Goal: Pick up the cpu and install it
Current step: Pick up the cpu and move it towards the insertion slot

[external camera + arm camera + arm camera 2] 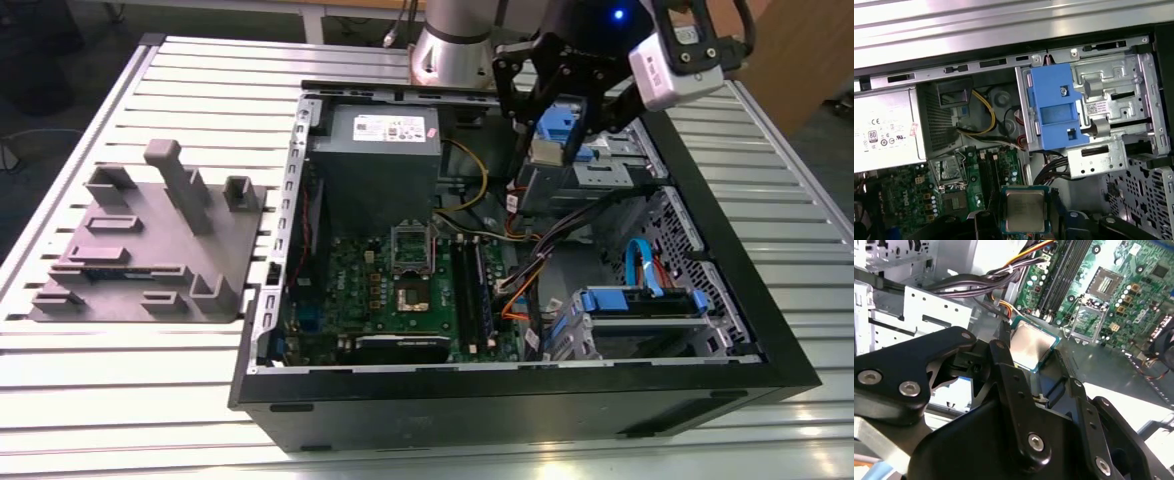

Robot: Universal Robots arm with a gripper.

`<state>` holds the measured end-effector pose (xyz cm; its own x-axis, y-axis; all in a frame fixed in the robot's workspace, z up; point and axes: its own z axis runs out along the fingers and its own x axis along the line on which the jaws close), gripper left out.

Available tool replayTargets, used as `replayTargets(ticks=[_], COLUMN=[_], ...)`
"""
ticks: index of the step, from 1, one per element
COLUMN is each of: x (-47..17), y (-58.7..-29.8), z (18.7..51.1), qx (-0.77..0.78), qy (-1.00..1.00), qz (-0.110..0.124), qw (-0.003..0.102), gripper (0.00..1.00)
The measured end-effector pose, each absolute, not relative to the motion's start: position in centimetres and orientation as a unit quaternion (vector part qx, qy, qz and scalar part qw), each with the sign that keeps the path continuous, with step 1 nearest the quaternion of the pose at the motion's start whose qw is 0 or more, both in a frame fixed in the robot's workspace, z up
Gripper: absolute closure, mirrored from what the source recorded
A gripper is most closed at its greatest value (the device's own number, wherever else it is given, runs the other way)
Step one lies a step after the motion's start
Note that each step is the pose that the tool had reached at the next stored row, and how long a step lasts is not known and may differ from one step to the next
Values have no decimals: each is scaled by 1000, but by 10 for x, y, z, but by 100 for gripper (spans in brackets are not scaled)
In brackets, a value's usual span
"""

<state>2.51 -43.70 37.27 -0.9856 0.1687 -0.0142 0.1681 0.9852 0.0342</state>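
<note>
Clenched on the cpu from two opposite edges, with black fingers pressed against its sides. Shiny metal top and thin green rim of the cpu turned toward the cameras in both wrist views, lying roughly flat in the grasp.

Held in the air inside the opening of the computer case, above a bundle of cables and near the metal drive cage with its blue bracket.

Not yet seated: well apart from the socket on the green motherboard, with the silver load frame swung open just beside that socket. Next to the socket, long black memory sticks. Further along the board's edge, the grey power-supply box.

In the exterior view, the arm poised over the drive-cage end of the case, toward the exterior view's right. Case lying on its side, open face up, on a slatted metal tabletop. On the exterior view's left, just beside the case, a grey moulded fixture resting on that tabletop.
</note>
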Motion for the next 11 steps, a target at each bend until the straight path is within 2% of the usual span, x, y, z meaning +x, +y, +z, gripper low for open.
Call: replayTargets(ticks=[11], x=[3], y=[-437], z=[371], qx=[39], qy=[999], qz=[17], qw=[8], gripper=[53])
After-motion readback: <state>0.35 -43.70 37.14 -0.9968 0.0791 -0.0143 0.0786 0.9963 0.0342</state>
